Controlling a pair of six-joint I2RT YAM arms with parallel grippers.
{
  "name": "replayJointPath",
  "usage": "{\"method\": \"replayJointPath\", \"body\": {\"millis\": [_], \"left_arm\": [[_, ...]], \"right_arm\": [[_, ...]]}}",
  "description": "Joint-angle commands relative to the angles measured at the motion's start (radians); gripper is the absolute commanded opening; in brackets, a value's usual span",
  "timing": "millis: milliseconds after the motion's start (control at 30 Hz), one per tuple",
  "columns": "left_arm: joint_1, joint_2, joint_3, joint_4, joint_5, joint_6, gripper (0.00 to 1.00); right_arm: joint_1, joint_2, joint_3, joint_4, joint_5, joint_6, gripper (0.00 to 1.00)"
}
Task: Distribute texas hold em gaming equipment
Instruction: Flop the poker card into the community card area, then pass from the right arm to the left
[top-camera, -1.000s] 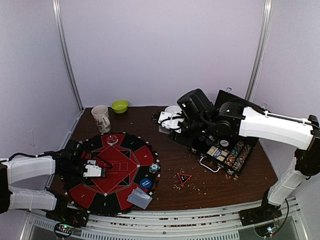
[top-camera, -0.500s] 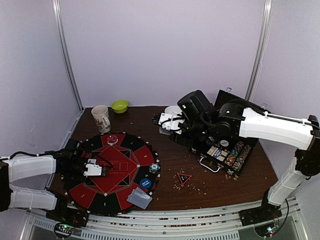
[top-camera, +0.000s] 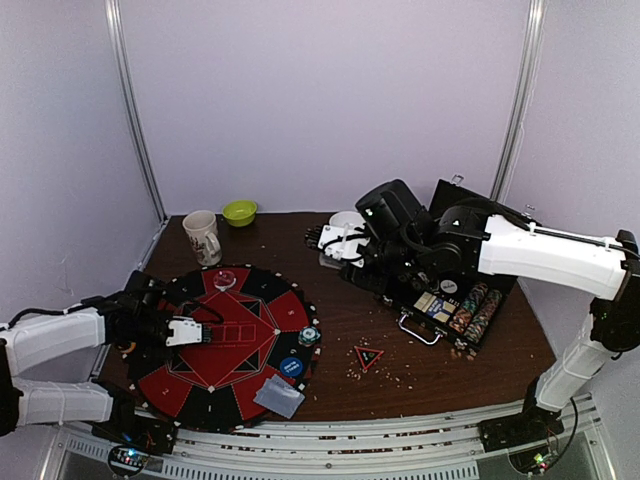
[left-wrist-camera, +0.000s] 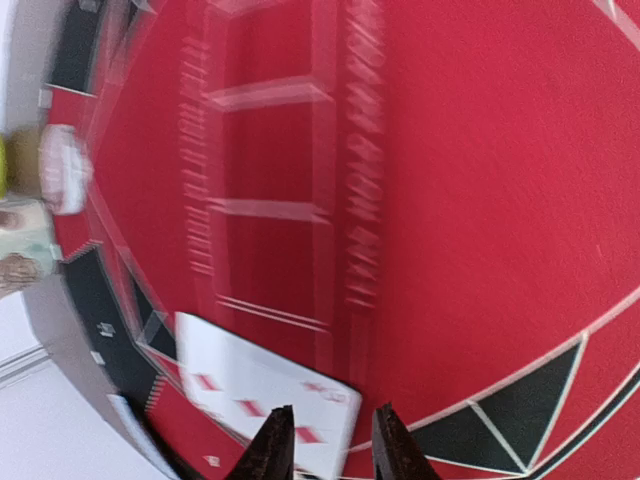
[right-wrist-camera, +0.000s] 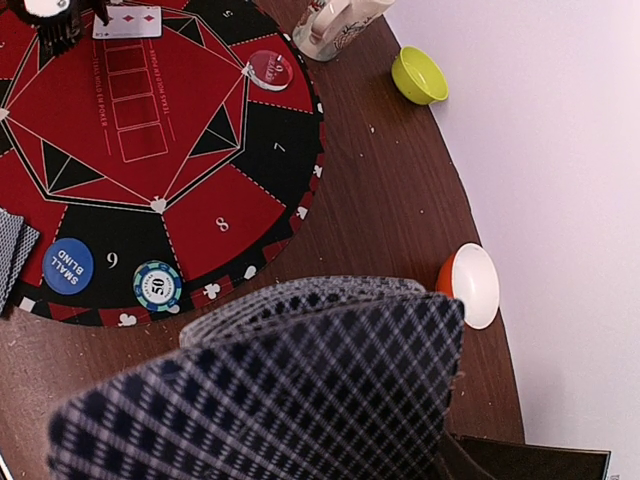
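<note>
even soft light; l wrist view motion-blurred.

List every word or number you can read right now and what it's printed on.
"SMALL BLIND": on the blue button.
"5", "7", "8", "9": on seat segments of the poker mat.
"50": on the striped chip.
Lettering beside the mat's card boxes, on the red-and-white disc and on the mug: too blurred to read.
No text on the deck of cards nearest the right wrist camera, only patterned backs.

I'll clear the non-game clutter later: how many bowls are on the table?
2: a green bowl at the far edge beside the mug, and an orange-and-white bowl further right along that edge. The right arm could hide more.
</note>
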Motion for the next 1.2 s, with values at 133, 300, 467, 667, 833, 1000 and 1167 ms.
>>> {"method": "replayJointPath", "body": {"millis": [133,300,467,667,833,1000,1167], "left_arm": [[0.002,0.004,0.372,0.093,0.289,-0.436,0.42],[0.001,0.109,0.599,0.272,0.507,-1.004,0.97],[-0.122,0.159,0.588,0.567,0.603,-1.429,0.95],[-0.253,0.364,0.713,0.531,0.678,-1.753,0.86],[-0.295,0.411,0.653,0.739,0.769,-1.881,0.97],[-0.303,0.427,0.642,0.804,0.796,-1.881,0.98],[-0.304,0.483,0.661,0.733,0.814,-1.884,0.90]], "right_arm": [[-0.005,-0.011,0.024,-0.003,-0.001,0.003,0.46],[-0.006,0.003,0.037,-0.011,-0.001,0.005,0.46],[-0.006,0.014,0.051,-0.013,-0.010,0.005,0.46],[0.005,0.035,0.070,-0.009,0.007,-0.010,0.45],[0.014,0.042,0.078,-0.013,0.017,-0.017,0.45],[0.020,0.054,0.090,-0.020,0.006,-0.015,0.45],[0.025,0.063,0.100,-0.020,-0.004,-0.014,0.45]]}}
